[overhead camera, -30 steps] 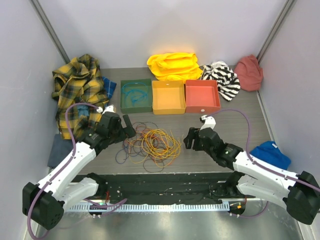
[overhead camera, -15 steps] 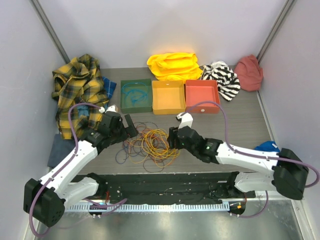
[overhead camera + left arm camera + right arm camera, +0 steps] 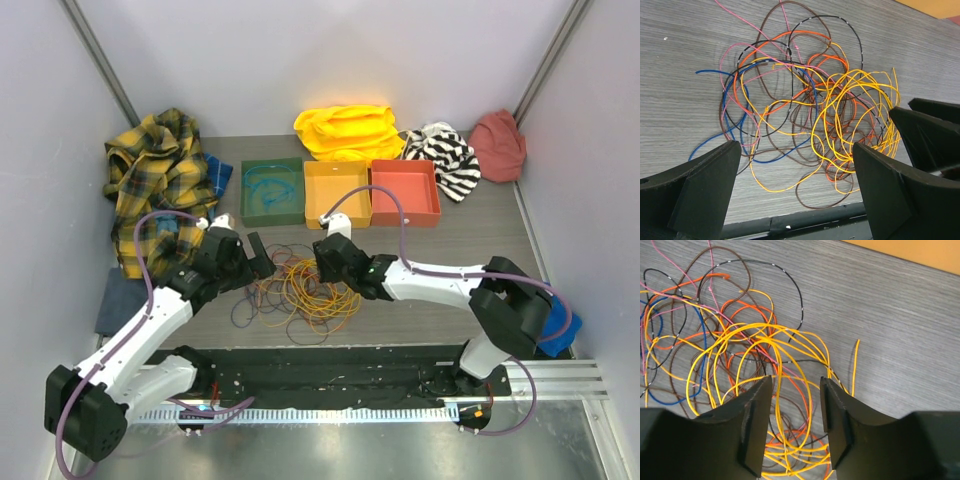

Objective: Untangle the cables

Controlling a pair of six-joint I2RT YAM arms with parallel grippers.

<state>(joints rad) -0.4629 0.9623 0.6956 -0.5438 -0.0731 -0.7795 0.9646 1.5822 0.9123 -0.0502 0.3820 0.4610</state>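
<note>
The cables (image 3: 300, 285) lie in one loose tangle on the grey wood-grain bench (image 3: 480, 240), just in front of the green tray (image 3: 272, 220) and the yellow tray (image 3: 337, 222) and apart from both. The left wrist view (image 3: 805, 115) shows yellow, orange, brown, pink and blue strands crossing one another. There is also a black strand with short white bands, too small to read as lettering. The yellow loops are bunched on the right side of the heap and the blue and pink ones spread out to its left.

The left pincer (image 3: 258, 255) sits at the left rear edge of the tangle. It is fully released: its two fingers stand wide apart above the heap (image 3: 796, 155) and grasp nothing.

The right pincer (image 3: 325, 258) reaches in from the right, over the yellow loops. Its fingers (image 3: 757, 405) are partly drawn together with a clear gap left between them (image 3: 796, 390). Yellow and orange strands run through that gap, but none is pinched.

A teal loop (image 3: 268, 185) lies inside the green tray, and a red tray (image 3: 405, 218) stands beside the yellow one. At the back and sides of the bench lie a plaid shirt (image 3: 150, 180), a yellow garment (image 3: 345, 130), a striped cloth (image 3: 445, 155) and a pink cloth (image 3: 498, 143).
</note>
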